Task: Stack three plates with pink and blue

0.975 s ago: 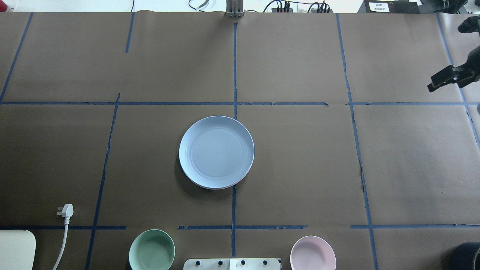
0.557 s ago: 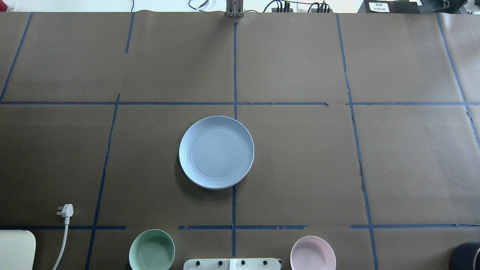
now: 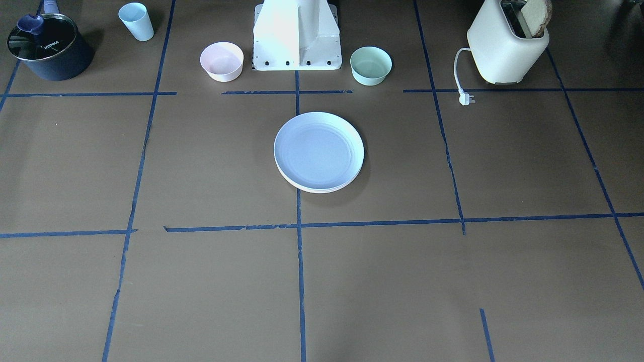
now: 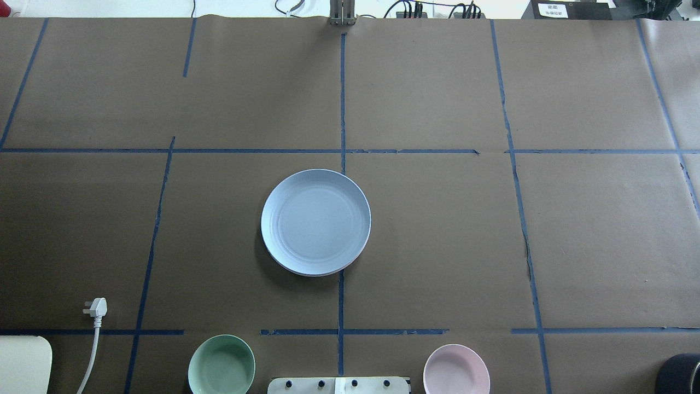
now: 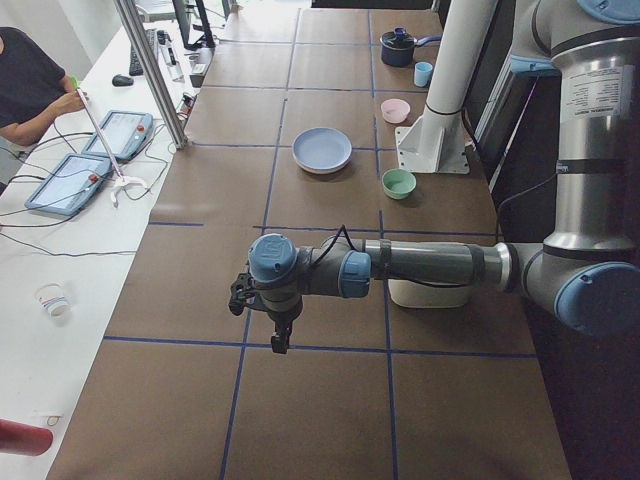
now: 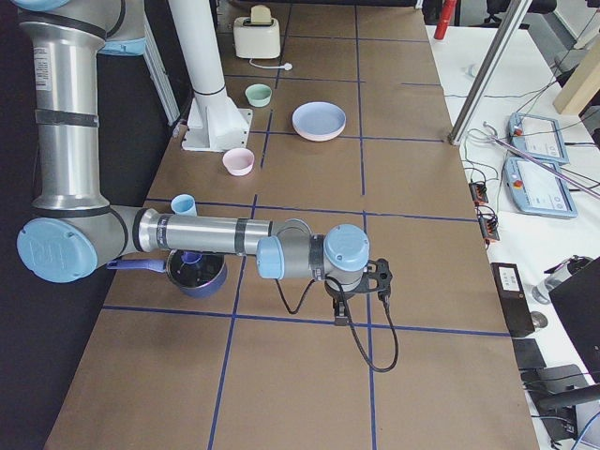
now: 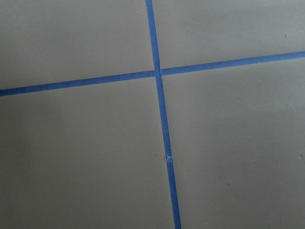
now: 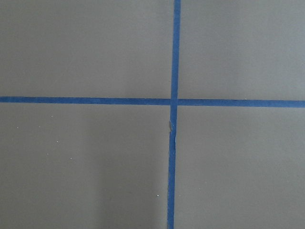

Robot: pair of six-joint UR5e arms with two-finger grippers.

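Observation:
A light blue plate (image 4: 315, 220) lies on top of a stack at the table's middle, also in the front view (image 3: 318, 151) and both side views (image 5: 322, 148) (image 6: 319, 120). A pale cream rim (image 3: 317, 190) shows under it; the pink plate is hidden. Neither gripper is near the stack. My left gripper (image 5: 277, 338) hangs over the table's left end and shows only in the exterior left view. My right gripper (image 6: 345, 309) hangs over the right end and shows only in the exterior right view. I cannot tell whether either is open or shut. Both wrist views show only bare paper and tape.
A small pink bowl (image 4: 456, 369) and a mint-green bowl (image 4: 221, 365) flank the robot base (image 3: 297, 35). A toaster (image 3: 508, 45) with a loose plug (image 4: 97, 307) stands at the near left. A dark pot (image 3: 49, 48) and a blue cup (image 3: 136, 21) stand at the near right.
The right gripper showed at the overhead view's right edge one second ago and has since moved out of that view. The plate stack has not moved.

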